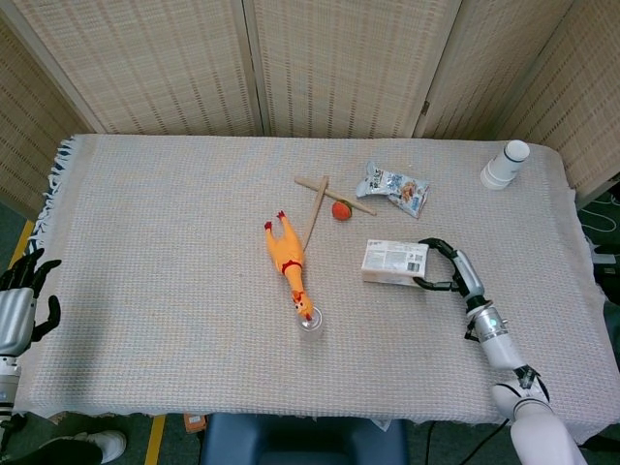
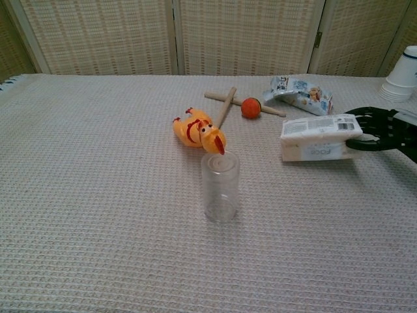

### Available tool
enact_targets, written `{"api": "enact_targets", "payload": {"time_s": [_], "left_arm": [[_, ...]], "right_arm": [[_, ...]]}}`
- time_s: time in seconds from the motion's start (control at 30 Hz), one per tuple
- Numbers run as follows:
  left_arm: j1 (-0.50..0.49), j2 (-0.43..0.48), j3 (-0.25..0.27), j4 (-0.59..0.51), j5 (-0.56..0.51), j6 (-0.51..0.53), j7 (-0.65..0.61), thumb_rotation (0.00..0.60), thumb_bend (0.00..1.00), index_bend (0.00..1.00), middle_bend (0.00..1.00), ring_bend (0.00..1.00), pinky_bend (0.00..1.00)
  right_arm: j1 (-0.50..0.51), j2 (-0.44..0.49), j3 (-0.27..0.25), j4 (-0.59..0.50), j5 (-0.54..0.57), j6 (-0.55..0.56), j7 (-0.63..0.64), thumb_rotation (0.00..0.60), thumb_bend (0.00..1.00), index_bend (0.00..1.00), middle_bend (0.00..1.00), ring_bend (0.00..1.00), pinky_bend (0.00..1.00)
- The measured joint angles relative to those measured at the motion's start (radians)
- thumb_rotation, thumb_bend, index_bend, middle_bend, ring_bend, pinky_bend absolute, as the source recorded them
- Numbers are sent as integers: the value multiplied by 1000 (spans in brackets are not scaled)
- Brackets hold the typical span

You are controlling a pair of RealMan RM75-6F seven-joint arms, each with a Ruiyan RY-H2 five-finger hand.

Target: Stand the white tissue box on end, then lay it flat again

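Flat rectangular white tissue box (image 1: 394, 263), right hand (image 1: 448, 269) apparently clasping its end, woven tablecloth (image 1: 174, 242)

Right robot hand (image 1: 448, 267) curled, gripping.

Rubber chicken (image 1: 289, 264) lies on the cloth-covered surface (image 1: 165, 242), head beside a clear plastic cup (image 2: 220, 187). Two crossed wooden sticks (image 1: 316, 206) lie behind it, an orange ball (image 1: 340, 209) touching them. Snack packet (image 1: 392, 187) nearby. Stacked paper cups (image 1: 506, 164) at far right corner.
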Motion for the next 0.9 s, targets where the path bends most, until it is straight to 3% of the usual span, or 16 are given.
{"api": "enact_targets", "payload": {"time_s": [0.43, 0.53, 0.63, 0.7, 0.8, 0.9], "left_arm": [[-9, -10, -2, 15, -20, -17, 12, 600, 627, 171, 0, 0, 138], [-10, -11, -1, 13, -22, -21, 17, 600, 627, 171, 0, 0, 138], [-12, -12, -1, 12, -20, -20, 19, 600, 627, 171, 0, 0, 138], [-12, -12, 0, 11, -22, -21, 20, 600, 627, 171, 0, 0, 138], [-12, -10, 1, 8, -24, -24, 21, 600, 627, 171, 0, 0, 138], [-12, -10, 1, 8, -21, -23, 21, 600, 627, 171, 0, 0, 138]], "right_arm": [[23, -25, -10, 31, -8, -28, 0, 600, 386, 414, 453, 277, 0], [24, -25, -15, 36, -13, -35, -19, 600, 382, 350, 441, 240, 0], [27, -21, -29, 38, -25, -51, -49, 600, 294, 166, 325, 127, 0], [30, -14, -40, 38, -36, -60, -70, 600, 198, 76, 186, 31, 0], [37, 0, -55, 30, -50, -67, -89, 600, 117, 28, 54, 0, 0], [42, 13, -59, 19, -54, -63, -86, 600, 80, 3, 6, 0, 0]]}}
